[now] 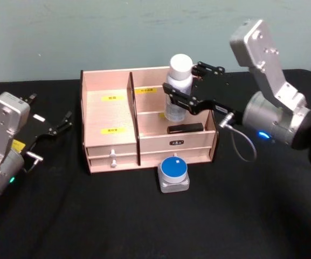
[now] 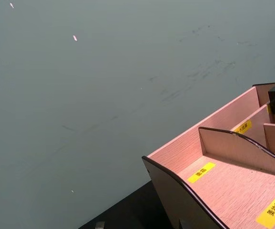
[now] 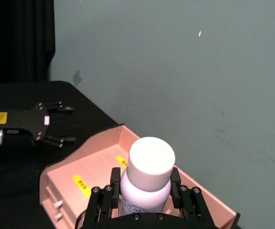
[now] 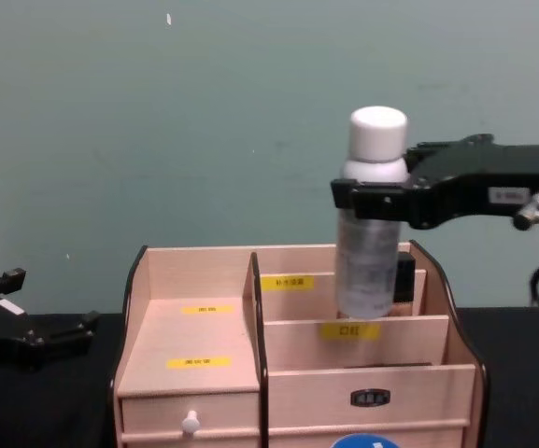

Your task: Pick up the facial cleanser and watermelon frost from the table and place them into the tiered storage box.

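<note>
The cleanser [image 4: 372, 224], a white bottle with a rounded white cap, is upright over the rear right compartment of the box [image 1: 112, 145], with its base about level with the divider in front of it. Whether it touches the compartment floor cannot be told. Small blue print on the bottle's front [image 3: 137, 210] is too small to read.

The right gripper [image 1: 185, 83] reaches in from the right of the box, held roughly level. Its black fingers [image 4: 353, 196] are closed on the bottle's upper body, just below the cap.

The box is light wood with dark edges. It has yellow labels [image 4: 287, 281] on its stepped walls and a small dark plate [image 4: 370, 398] on a front panel. The writing on some of them is too small to make out. A flat black item [image 1: 185, 128] lies in a right-hand tier of the box.

The watermelon frost [image 1: 174, 170], a squat jar with a round blue lid, stands on the black tabletop [image 1: 90, 216], touching or just in front of the box's front right edge.

The left gripper [image 1: 52, 110] sits low, to the left of the box and apart from it. Its fingers are spread open and hold nothing. A yellow sticker [image 1: 18, 145] on that arm cannot be read.
</note>
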Available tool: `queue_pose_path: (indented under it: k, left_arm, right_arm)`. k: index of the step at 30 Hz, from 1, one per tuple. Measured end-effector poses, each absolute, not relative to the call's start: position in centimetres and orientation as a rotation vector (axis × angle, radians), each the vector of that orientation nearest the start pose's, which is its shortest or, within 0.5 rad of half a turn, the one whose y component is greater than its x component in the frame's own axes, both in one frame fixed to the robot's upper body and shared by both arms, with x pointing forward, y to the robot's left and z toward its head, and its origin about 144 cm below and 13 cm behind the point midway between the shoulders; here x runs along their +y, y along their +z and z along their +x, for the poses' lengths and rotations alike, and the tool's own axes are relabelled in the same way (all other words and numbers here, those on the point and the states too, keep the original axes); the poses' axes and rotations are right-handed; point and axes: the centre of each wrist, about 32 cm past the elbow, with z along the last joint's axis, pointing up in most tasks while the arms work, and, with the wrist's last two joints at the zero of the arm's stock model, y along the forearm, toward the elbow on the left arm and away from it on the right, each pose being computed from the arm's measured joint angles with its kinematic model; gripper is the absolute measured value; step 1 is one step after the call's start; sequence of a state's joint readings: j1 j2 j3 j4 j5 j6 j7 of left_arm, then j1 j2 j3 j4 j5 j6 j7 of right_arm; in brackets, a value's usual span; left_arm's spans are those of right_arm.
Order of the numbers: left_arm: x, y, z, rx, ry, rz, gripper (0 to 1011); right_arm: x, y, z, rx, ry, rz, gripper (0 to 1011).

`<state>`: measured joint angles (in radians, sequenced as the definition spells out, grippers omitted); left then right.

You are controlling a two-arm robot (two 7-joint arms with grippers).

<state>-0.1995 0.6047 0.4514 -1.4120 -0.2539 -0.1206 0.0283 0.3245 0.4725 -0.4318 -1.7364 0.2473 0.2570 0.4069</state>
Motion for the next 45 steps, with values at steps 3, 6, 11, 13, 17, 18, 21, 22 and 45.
queue_pose_path:
  k: [3, 6, 11, 13, 17, 18, 21, 22, 45]
  left_arm:
    - [31.0, 114.0, 48.9, -0.285, 1.248, 0.304, 1009]
    - [31.0, 114.0, 48.9, -0.285, 1.248, 0.304, 1010]
    - [31.0, 114.0, 48.9, -0.285, 1.248, 0.304, 1010]
    - [31.0, 114.0, 48.9, -0.285, 1.248, 0.304, 1010]
    - [31.0, 114.0, 48.9, -0.285, 1.248, 0.304, 1010]
    - [31.0, 114.0, 48.9, -0.285, 1.248, 0.305, 1010]
    - [31.0, 114.0, 48.9, -0.285, 1.248, 0.304, 1010]
    - [31.0, 114.0, 48.9, -0.285, 1.248, 0.304, 1010]
    - [31.0, 114.0, 48.9, -0.285, 1.248, 0.304, 1010]
  right_arm:
    - [-21.4, 126.5, 50.9, -0.231, -0.772, -0.224, 613]
    - [-20.8, 126.4, 52.0, -0.232, -0.779, -0.219, 613]
    - [-20.2, 126.2, 53.0, -0.233, -0.784, -0.216, 613]
    - [-20.0, 126.1, 53.3, -0.232, -0.786, -0.217, 613]
    - [-19.7, 125.8, 54.0, -0.229, -0.791, -0.219, 613]
    - [-19.6, 125.7, 54.3, -0.229, -0.793, -0.217, 613]
    - [-19.5, 125.6, 54.8, -0.228, -0.798, -0.215, 613]
    - [-19.4, 125.6, 55.0, -0.228, -0.799, -0.214, 613]
    - [-18.6, 124.2, 57.2, -0.192, -0.790, -0.227, 613]
